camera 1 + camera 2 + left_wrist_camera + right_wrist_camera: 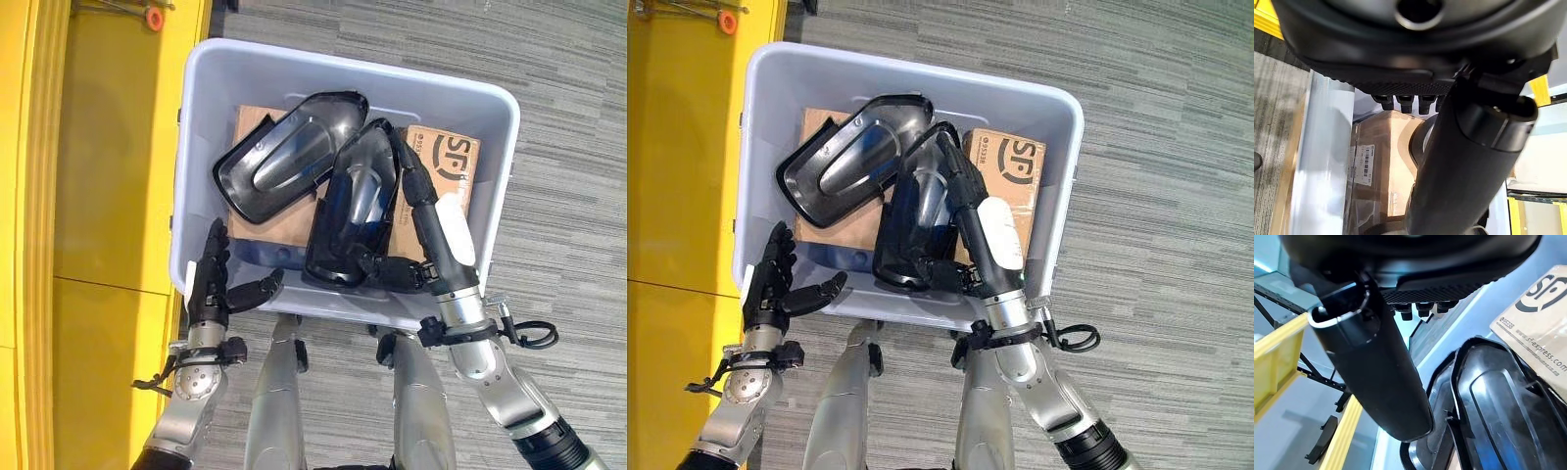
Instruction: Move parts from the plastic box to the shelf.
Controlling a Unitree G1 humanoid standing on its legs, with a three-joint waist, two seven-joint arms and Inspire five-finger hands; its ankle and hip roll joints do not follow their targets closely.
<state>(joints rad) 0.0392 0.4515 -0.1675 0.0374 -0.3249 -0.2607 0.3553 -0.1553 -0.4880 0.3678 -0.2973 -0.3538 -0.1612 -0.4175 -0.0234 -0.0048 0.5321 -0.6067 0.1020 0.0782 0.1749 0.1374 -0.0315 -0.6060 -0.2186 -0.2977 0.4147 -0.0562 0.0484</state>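
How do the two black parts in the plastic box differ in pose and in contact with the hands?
The right black part lies in the box with the right hand laid along it; the left black part lies across the cardboard, untouched. The right one overlaps the left one's edge. Both are glossy black shells, hollow side up, inside the plastic box. The left hand is at the near rim.

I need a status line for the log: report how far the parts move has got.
Nothing looks moved yet: both black parts, one and the other, lie in the plastic box on cardboard. The right robot hand reaches onto the nearer part; grip unclear. The left robot hand is open at the rim. Both remain to be shelved.
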